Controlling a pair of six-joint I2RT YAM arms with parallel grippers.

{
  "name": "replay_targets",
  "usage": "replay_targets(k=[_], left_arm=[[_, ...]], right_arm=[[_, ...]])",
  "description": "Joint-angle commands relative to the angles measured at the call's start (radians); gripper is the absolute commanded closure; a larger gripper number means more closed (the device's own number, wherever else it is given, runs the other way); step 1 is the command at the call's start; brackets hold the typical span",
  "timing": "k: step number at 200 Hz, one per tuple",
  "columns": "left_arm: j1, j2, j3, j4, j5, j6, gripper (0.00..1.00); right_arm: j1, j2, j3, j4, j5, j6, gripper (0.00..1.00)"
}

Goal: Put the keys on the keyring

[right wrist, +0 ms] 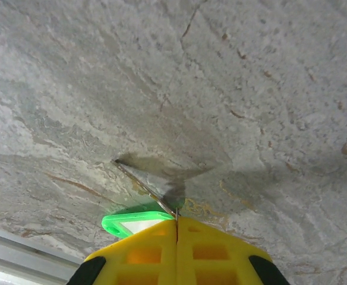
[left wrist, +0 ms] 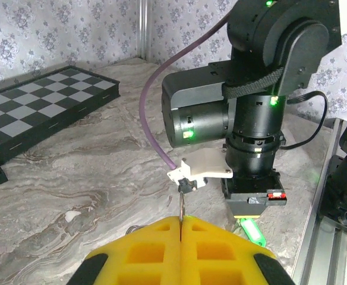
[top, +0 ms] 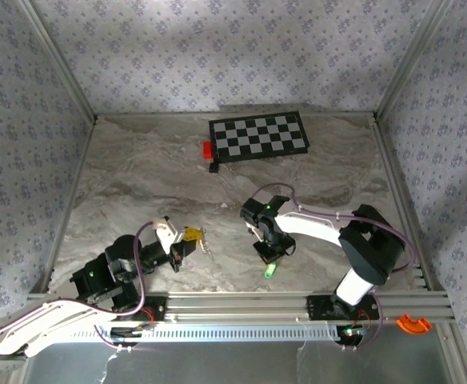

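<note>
Our left end effector (left wrist: pixel 180 222) is pinched shut on a thin metal ring standing edge-on above its pads. Our right end effector (right wrist: pixel 177 222) is clamped on the keyring (right wrist: pixel 145 187), its far edge touching the worktop (right wrist: pixel 268 89), green tag (right wrist: pixel 120 222) just beside

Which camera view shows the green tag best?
The right wrist view: the green tag looks large, partly behind the yellow pads. The top view shows the tag as a small bright spot; the left wrist view shows a part, under the right arm.
</note>
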Motion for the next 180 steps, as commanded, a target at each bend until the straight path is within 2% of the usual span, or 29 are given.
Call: replay_targets(k=[1, 68, 81, 136, 180], left_arm=[[0.004, -0.021, -0.001, 0.056, 0.019, 0.011, 1.0], [0.004, -0.016, -0.016, 0.069, 0.038, 0.008, 1.0], [0.004, -0.018, -0.019, 0.072, 0.04, 0.007, 1.0], [0.004, -0.016, -0.02, 0.078, 0.045, 0.005, 1.0], [0.004, -0.01, -0.016, 0.078, 0.058, 0.0, 1.0]], right_arm=[[-0.027, 0.035, 0.023, -0.076, -0.058, -0.036, 0.99], [-0.067, 0.111, 0.055, -0.081, -0.063, -0.067, 0.95], [-0.07, 0.102, 0.056, -0.078, -0.058, -0.066, 0.91], [-0.049, 0.012, 0.027, -0.027, -0.035, 0.007, 0.63], [-0.033, -0.148, -0.085, 0.052, 0.001, 0.167, 0.54]])
